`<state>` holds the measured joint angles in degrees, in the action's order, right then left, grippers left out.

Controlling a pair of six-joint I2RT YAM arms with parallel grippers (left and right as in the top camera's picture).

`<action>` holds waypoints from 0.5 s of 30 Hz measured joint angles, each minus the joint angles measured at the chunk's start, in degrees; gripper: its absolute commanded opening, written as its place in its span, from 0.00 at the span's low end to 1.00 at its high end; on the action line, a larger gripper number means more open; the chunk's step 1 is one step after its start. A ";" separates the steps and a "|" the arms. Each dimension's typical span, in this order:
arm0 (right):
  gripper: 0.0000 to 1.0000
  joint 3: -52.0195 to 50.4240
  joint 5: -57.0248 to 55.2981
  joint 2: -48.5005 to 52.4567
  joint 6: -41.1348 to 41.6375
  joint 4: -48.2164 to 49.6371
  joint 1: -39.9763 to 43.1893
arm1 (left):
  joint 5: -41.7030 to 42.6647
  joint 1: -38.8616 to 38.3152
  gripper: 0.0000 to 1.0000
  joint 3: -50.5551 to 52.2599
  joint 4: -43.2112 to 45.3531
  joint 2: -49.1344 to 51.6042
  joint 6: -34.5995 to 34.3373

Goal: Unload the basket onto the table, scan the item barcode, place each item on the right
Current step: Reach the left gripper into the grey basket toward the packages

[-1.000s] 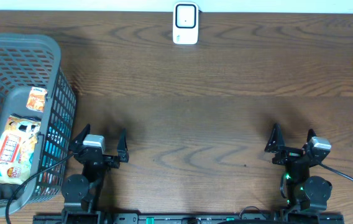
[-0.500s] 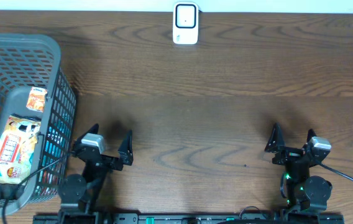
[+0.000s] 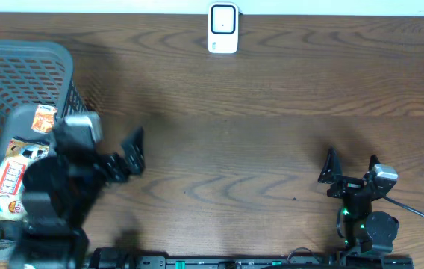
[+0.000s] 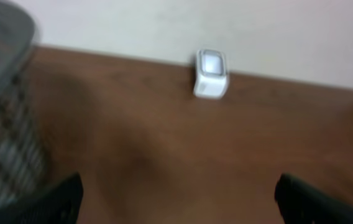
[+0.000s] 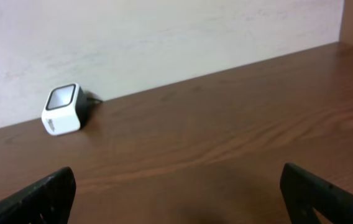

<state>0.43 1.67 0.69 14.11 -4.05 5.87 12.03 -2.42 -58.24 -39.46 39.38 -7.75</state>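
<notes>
**Item [image 3: 14,179] in basket, both pincers released**

Left pincer [image 3: 111,153], blurred in the overhead view, stands spread wide and empty just beside the right wall of the basket [image 3: 18,48]. Right pincer [image 3: 351,168] is likewise spread and empty at the near right of the bench [image 3: 234,127]. Item, a printed packet, lies inside the basket, a smaller packet [image 3: 44,118] near it. Scanner [image 3: 222,28] stands at the far edge, well apart from both pincers.
</notes>
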 measured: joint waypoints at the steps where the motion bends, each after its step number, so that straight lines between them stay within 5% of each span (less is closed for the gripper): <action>1: 0.99 0.00 0.02 0.00 0.00 0.00 0.00 | -1.16 0.00 0.98 -4.00 -3.08 2.29 -0.04; 6: 0.99 -0.02 0.02 0.00 0.00 0.07 0.00 | -3.65 0.00 0.98 -23.67 -16.96 11.96 0.00; 15: 0.99 -0.02 0.02 0.00 0.00 0.07 0.00 | -8.41 0.48 0.98 -26.82 -19.61 15.85 -3.23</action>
<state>0.40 1.69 0.69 14.11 -3.99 5.87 3.62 -1.93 -85.06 -59.07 55.22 -10.98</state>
